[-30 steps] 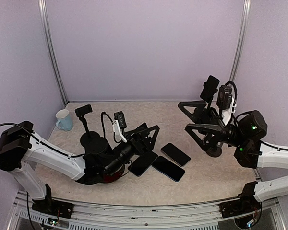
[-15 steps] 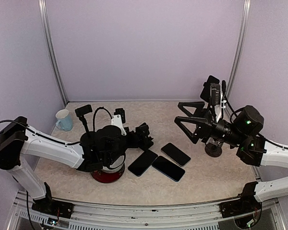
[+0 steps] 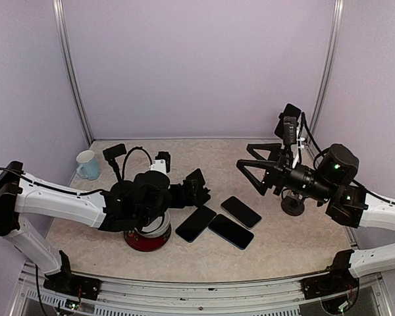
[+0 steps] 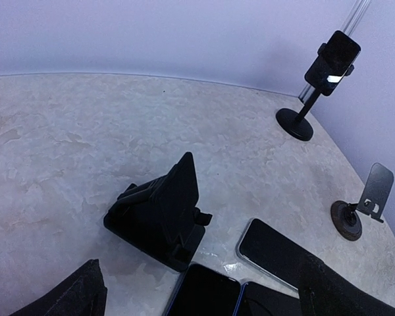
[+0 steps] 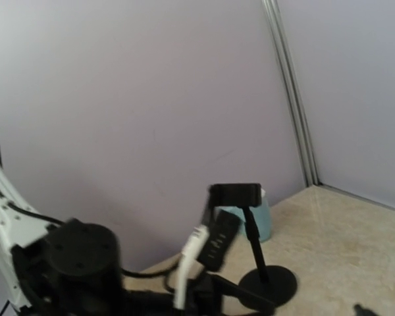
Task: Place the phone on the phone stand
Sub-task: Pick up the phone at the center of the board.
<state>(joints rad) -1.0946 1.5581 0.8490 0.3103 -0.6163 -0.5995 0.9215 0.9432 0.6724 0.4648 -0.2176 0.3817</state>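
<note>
Left claw (image 4: pixel 199 261): fingers spread wide, holding nothing, well above the desk (image 3: pixel 283 243); judged poised to pick up.
Right claw (image 3: pixel 245 157): spread, empty, raised off the desk; judged on its way down to work.
Phone (image 4: pixel 204 296): flat on the desk under the left claw, beside two more phones (image 3: pixel 241 211).
Phone stand (image 4: pixel 163 209): black folding easel, vacant, just behind the phones.
Tall stand (image 4: pixel 294 125): far corner, carries its own handset.
</note>
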